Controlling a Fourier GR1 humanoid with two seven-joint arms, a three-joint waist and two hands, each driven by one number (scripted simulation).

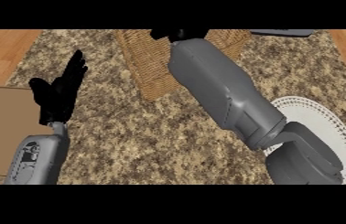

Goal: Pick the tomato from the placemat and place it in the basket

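Right hand (177, 34) over basket (145, 63), fingers unclear

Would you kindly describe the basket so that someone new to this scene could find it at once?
Start from the speckled granite counter and look to its far edge, top centre. There stands the wicker basket, partly hidden by the right forearm reaching over it. Its woven tan sides set it apart from the white placemat at right.

One basket (152, 67), one placemat (310, 118)
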